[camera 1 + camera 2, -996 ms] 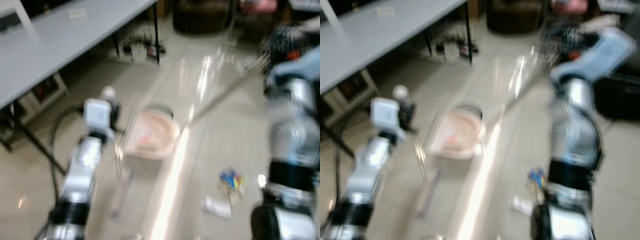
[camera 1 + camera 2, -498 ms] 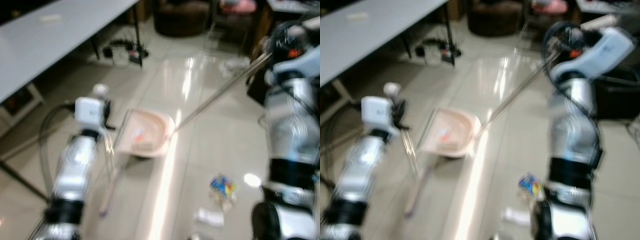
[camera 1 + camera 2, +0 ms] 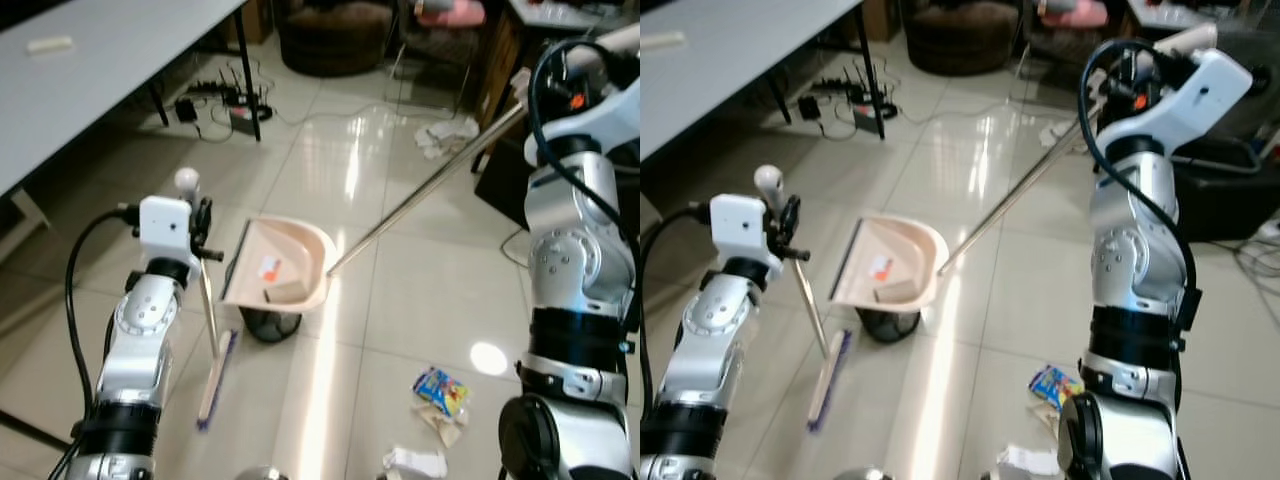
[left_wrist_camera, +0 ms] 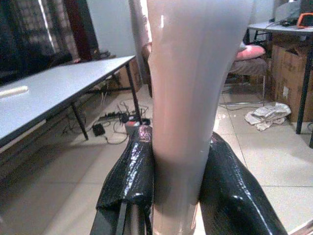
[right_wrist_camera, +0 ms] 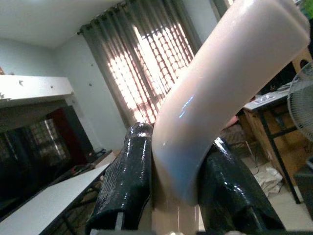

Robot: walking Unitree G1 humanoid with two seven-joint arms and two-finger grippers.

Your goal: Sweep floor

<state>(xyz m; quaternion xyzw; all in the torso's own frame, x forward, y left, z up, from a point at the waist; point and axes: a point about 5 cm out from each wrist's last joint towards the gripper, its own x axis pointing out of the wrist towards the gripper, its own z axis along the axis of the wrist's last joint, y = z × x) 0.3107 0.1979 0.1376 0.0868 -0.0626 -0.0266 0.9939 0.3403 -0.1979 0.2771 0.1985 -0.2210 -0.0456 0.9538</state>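
While left gripper clamps broom, raised right gripper grips dustpan handle.

Both arms raised, fingers clamped.

Glossy tiled floor, plastic dustpan

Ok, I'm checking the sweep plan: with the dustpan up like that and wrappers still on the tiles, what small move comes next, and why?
Probably tip the dustpan to empty its litter into the black bin beneath. The right gripper grips its long handle, the left gripper grips the broom, and litter lies beside the robot's right side, unswept.
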